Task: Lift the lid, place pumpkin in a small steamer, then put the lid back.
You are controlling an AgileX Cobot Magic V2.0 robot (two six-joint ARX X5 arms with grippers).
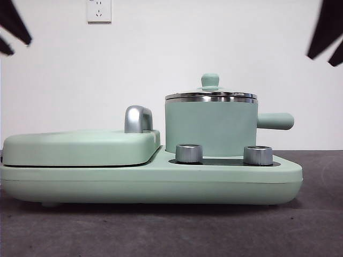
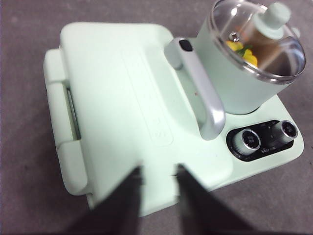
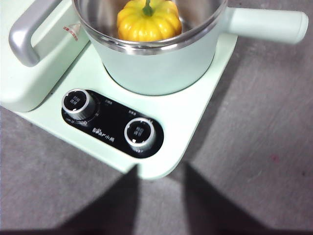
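The small steamer [image 1: 209, 128] stands on the right half of the mint-green cooker, its side handle [image 1: 274, 121] pointing right. The lid [image 1: 210, 96] sits flat on its steel rim, knob up. Through the glass, the left wrist view shows the pumpkin [image 2: 243, 51] inside the steamer [image 2: 230, 83] under the lid [image 2: 234, 17]. In the right wrist view the pumpkin [image 3: 146, 22] rests in the steamer [image 3: 156, 68]. My left gripper [image 2: 159, 191] hovers open over the grill cover's near edge. My right gripper [image 3: 161, 196] hangs open beyond the cooker's knob corner. Neither holds anything.
The wide flat grill cover [image 1: 80, 147] with its steel handle [image 1: 138, 119] fills the cooker's left half. Two steel dials [image 1: 188, 153] [image 1: 258, 155] sit in front of the steamer. Black arm tips [image 1: 10, 27] [image 1: 327, 32] show at the top corners. Grey table surrounds the cooker.
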